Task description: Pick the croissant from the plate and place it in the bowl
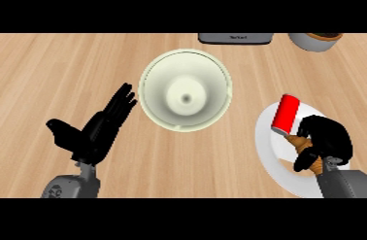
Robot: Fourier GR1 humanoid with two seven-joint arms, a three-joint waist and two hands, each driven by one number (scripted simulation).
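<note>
A brown croissant (pixel 302 144) lies on the white plate (pixel 269 146) at the right, mostly hidden under my right hand (pixel 328 137). That hand's fingers curl round the croissant, with its ends showing at either side of the palm. The cream bowl (pixel 186 91) stands in the middle of the counter, left of the plate, with nothing inside. My left hand (pixel 97 129) rests open at the lower left, fingers straight and pointing up toward the bowl's left rim.
A red cylinder (pixel 286 114) lies on the plate's upper part, just above the croissant. At the back edge sit a grey appliance (pixel 235 38) and a pale pot (pixel 315 41). Bare wooden counter lies around the bowl.
</note>
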